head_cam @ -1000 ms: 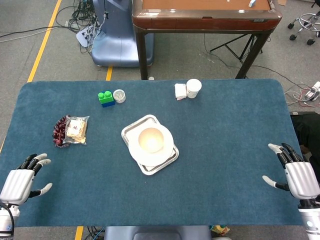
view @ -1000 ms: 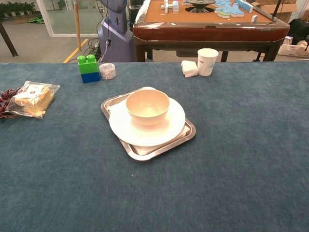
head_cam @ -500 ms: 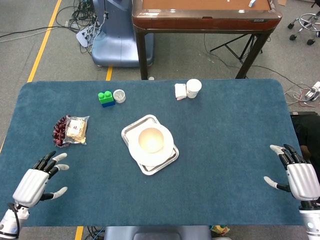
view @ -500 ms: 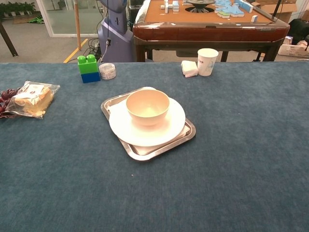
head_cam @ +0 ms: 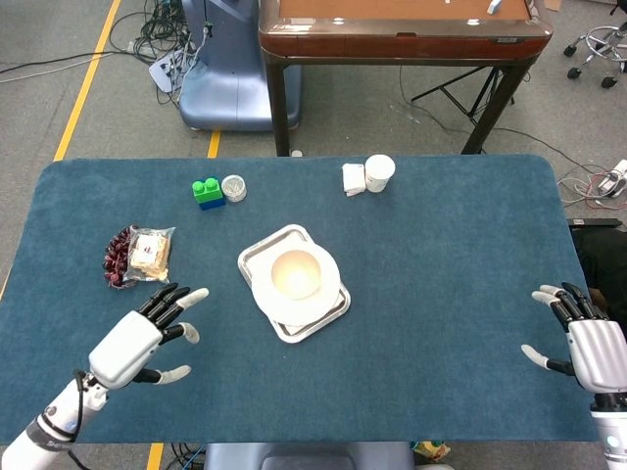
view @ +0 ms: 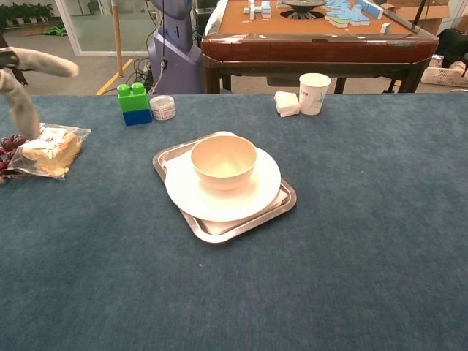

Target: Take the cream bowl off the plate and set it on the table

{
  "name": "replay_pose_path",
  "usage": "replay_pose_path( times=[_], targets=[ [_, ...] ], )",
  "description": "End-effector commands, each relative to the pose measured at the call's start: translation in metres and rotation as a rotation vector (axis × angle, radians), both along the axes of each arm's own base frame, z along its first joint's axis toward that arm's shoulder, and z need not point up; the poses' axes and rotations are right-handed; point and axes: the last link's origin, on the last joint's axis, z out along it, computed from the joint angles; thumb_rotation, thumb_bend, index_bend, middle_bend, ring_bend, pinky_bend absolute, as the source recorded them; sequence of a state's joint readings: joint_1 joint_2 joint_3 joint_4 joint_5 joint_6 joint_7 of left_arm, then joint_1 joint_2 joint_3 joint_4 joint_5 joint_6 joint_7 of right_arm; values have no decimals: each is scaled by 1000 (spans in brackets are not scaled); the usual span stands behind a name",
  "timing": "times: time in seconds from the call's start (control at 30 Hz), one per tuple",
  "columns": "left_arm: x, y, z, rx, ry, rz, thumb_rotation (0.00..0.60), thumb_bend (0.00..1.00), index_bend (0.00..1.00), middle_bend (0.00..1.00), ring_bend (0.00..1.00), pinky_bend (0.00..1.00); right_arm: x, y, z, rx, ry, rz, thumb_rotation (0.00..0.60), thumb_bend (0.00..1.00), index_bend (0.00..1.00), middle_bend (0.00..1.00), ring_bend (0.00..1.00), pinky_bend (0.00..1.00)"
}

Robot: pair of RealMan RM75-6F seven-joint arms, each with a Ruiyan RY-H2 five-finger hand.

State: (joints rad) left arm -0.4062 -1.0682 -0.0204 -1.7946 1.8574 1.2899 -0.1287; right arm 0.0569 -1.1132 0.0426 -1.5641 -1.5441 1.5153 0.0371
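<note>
The cream bowl (head_cam: 295,273) (view: 224,161) stands upright on a white plate (head_cam: 321,299) (view: 259,194), which lies on a metal tray (head_cam: 257,252) (view: 219,230) at the table's middle. My left hand (head_cam: 137,337) hovers open to the bowl's left, fingers spread toward it; only its fingertips (view: 29,73) show in the chest view. My right hand (head_cam: 588,348) stays open at the table's right edge, far from the bowl.
A bagged snack with dark grapes (head_cam: 140,257) (view: 44,150) lies left of the tray. At the back stand a green and blue block (head_cam: 208,191) (view: 134,104), a small round tin (head_cam: 233,187) (view: 162,107), a paper cup (head_cam: 379,171) (view: 314,92) and a white packet (head_cam: 353,178) (view: 287,103).
My left hand has moved right and forward over the table toward the tray, and its fingertips now enter the chest view. My right hand has barely moved. The bowl has not moved.
</note>
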Motion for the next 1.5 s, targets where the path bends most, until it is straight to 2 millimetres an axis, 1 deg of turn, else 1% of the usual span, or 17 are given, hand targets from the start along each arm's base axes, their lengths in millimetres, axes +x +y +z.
replay_pose_path(
  times=[0.03,0.17,0.3,0.5,0.73,0.93,1.03,1.37,1.5],
  targets=[
    [22,16,-12,-12,-18,-45,600,154,483,61,0,0,0,0,1,0,-4,1,600,0,281,244,137,344],
    [36,29,-25,-18,-10,-65,600,154,488,61,0,0,-1,-2,3,0,-10,-3,600,0,283,244,137,344],
    [45,41,-40,-44,8,-51,600,154,504,61,0,0,-1,-2,6,-4,-14,-4,600,0,283,244,137,344],
    [55,55,-67,-73,30,-31,600,154,436,45,0,0,-2,-1,15,-35,-10,-15,600,0,283,244,137,344],
    [64,71,-99,-84,88,-48,600,155,430,43,0,0,-4,0,24,-60,-28,-27,600,0,283,244,137,344],
    [74,84,-114,-69,83,-36,600,154,430,37,0,8,-5,1,28,-62,-44,-26,600,0,283,244,137,344],
    [77,93,-122,-38,113,-30,600,155,429,29,0,14,-5,2,31,-65,-52,-24,600,0,283,244,137,344],
    [77,116,-138,75,200,-2,600,154,444,21,0,20,-7,2,34,-62,-66,-29,600,0,283,244,137,344],
    [78,121,-142,88,226,14,600,155,446,20,0,20,-7,2,34,-56,-69,-31,600,0,283,244,137,344]
  ],
)
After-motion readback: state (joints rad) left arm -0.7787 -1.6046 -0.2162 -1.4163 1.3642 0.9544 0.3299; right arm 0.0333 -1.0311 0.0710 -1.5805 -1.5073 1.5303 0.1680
